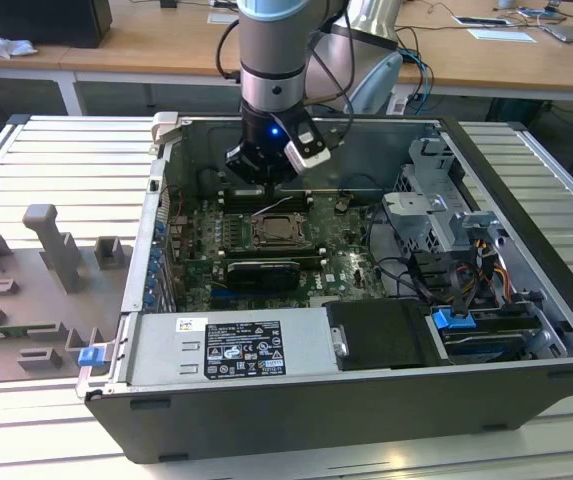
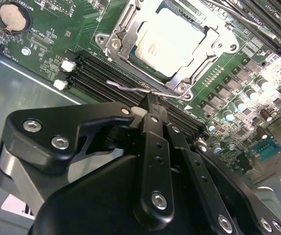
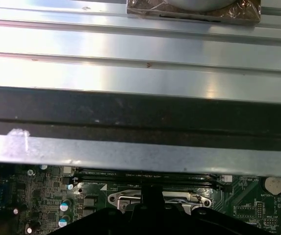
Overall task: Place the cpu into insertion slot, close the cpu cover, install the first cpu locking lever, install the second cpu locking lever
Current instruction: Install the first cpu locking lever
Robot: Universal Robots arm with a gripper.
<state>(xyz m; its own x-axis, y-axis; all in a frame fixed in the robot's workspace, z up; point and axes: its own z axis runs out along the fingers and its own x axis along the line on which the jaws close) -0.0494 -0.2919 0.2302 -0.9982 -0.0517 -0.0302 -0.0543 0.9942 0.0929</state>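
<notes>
Closed together into a narrow black tip, the fingers (image 2: 152, 110) of the gripper (image 2: 152, 104) pressed on a thin wire locking lever (image 2: 130, 88) at the near edge of the insertion slot (image 2: 120, 36), gripping nothing between them as far as the second wrist view showed. Inside that slot sat the cpu (image 2: 172, 36), its pale metal top framed by the cpu cover (image 2: 189, 73), which lay folded flat over it. Black memory slots (image 2: 89, 73) ran just beside the socket on the green motherboard (image 2: 47, 44). Seen from the exterior view, the arm (image 1: 271, 60) hung straight down into the open computer case (image 1: 194, 361), with the gripper (image 1: 266, 183) just beyond the socket's far edge.
</notes>
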